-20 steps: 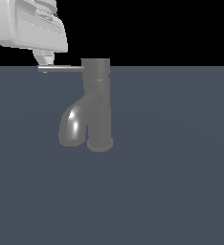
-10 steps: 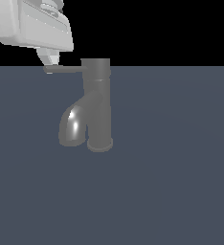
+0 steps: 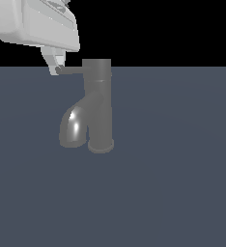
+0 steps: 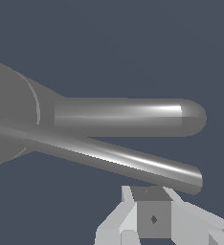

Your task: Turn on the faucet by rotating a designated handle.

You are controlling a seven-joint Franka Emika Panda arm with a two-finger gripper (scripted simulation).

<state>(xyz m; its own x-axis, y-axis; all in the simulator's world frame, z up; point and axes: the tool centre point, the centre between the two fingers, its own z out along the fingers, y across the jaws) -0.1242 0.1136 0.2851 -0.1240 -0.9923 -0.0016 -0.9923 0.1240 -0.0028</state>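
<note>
The gripper [image 3: 57, 69] sits at the outer tip of the handle [image 3: 72, 70], which juts from the faucet [image 3: 99, 103] toward the exterior view's left (finger spread unclear).

Not much else was there tbh. Just a plain flat slate-blue ground surface [image 3: 182, 183] that filled the lower three quarters or so of the exterior view, no markings or texture on it. Above it, a pure black background [image 3: 173, 29] ran across the top of the frame, meeting it at a straight horizon line. The wrist view had the same slate-blue all over.
</note>
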